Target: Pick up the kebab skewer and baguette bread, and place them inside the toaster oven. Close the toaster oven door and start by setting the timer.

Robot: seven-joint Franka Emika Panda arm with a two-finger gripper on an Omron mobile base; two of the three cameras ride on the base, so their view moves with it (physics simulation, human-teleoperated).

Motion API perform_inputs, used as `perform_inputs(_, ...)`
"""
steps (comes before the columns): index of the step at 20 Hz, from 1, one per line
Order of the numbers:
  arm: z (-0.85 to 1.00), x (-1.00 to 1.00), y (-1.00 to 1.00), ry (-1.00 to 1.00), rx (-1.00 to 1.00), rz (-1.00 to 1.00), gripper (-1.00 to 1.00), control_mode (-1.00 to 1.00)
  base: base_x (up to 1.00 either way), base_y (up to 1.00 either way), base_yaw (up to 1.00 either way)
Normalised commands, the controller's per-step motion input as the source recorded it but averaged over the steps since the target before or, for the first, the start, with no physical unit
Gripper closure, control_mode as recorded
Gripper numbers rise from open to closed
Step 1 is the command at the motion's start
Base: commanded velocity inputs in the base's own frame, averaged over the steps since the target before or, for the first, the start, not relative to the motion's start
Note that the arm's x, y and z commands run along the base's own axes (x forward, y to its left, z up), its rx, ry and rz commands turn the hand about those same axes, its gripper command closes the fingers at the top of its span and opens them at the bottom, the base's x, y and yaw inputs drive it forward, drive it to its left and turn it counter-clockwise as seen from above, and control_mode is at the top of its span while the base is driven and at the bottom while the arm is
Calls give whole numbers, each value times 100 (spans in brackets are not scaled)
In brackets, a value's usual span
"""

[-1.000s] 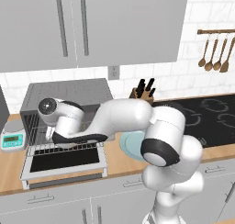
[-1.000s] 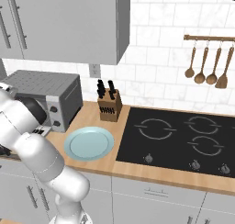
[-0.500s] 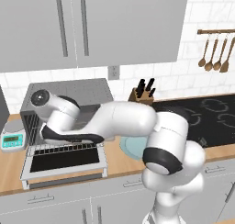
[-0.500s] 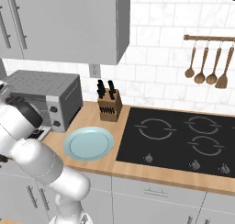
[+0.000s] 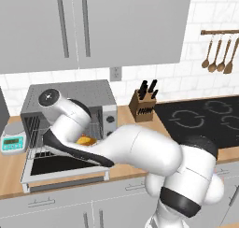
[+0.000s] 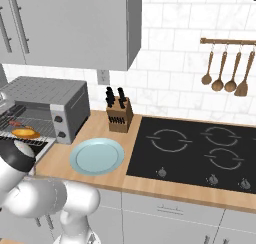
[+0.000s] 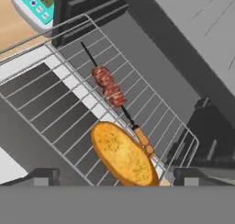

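A wooden kitchen counter (image 6: 80,175) carries the toaster oven (image 6: 50,105), its door (image 5: 60,168) dropped open. On the wire rack (image 7: 69,113) lie the kebab skewer (image 7: 109,87) and, just beside it, the baguette bread (image 7: 121,155) — both inside. The gripper (image 7: 110,176) stands wide open over the loaf, holding nothing.

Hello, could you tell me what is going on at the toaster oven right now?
The robot arm reaches into the open toaster oven. The kebab skewer and the baguette bread both lie on the wire rack, side by side. The gripper hangs over the loaf, jaws open, holding nothing. The toaster oven door is down, not yet closed.
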Motion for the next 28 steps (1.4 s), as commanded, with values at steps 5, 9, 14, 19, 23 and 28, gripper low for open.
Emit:
perform_inputs(5,-28,-16,-48,-8,26,-27,-100,-100,0,0,0)
perform_inputs(9,0,0,5,0,22,-22,-100,-100,0,0,0)
perform_inputs(14,0,0,2,0,29,-26,-100,-100,0,0,0)
perform_inputs(19,-18,0,5,0,25,-27,-100,-100,0,0,0)
perform_inputs(23,-15,-18,0,2,2,-1,-100,-100,0,0,0)
perform_inputs(28,-17,-16,2,2,0,0,-100,-100,0,0,0)
